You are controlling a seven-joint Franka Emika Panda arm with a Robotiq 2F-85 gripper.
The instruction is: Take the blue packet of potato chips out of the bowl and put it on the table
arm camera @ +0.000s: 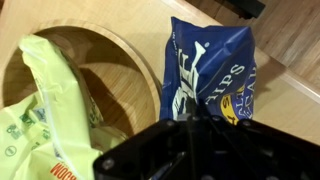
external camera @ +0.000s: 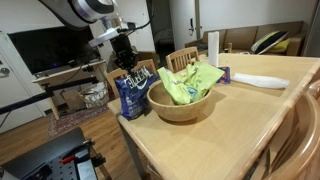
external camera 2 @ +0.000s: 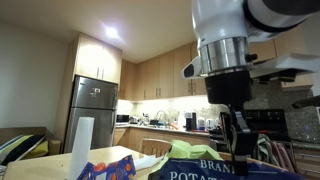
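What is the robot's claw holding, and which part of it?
The gripper is shut on the blue chip bag, apparently pinching its top edge, with the bag upright beside the bowl.

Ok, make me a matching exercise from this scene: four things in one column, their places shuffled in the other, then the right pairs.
Things
1. blue packet of potato chips
2. lime-green bag
3. white paper roll
4. long white object

Places
A. inside the bowl
B. lying flat on the table
C. on the table, outside the bowl, right beside it
D. upright near the table's far edge

Pairs: 1-C, 2-A, 3-D, 4-B
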